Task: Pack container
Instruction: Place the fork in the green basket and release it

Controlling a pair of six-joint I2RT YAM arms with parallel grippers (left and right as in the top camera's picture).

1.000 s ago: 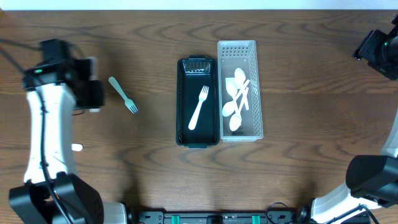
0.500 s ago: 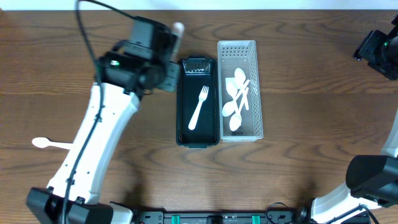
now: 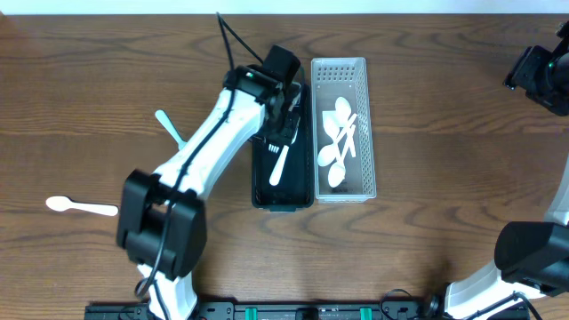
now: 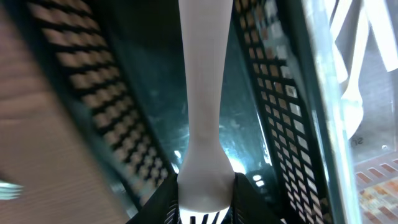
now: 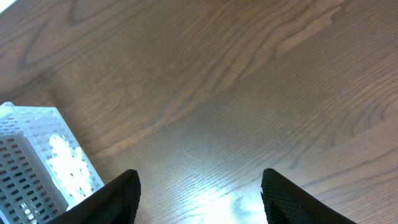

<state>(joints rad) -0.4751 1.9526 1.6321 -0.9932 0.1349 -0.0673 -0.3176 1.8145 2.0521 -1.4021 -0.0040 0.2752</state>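
A black mesh basket stands at the table's middle with a white plastic fork lying in it. My left gripper reaches down into the basket; in the left wrist view its fingers hold a second white fork by its head, the tines showing between them. A clear white basket beside it holds several white spoons. A pale green fork and a white spoon lie on the table to the left. My right gripper is open and empty, parked at the far right.
The two baskets touch side by side. In the right wrist view, the white basket's corner shows at the left, over bare wood. The left arm spans from the front left to the black basket.
My left arm has swung from the left side of the table across to the black basket and lowered its gripper with the second white fork in it. The right arm has not moved.
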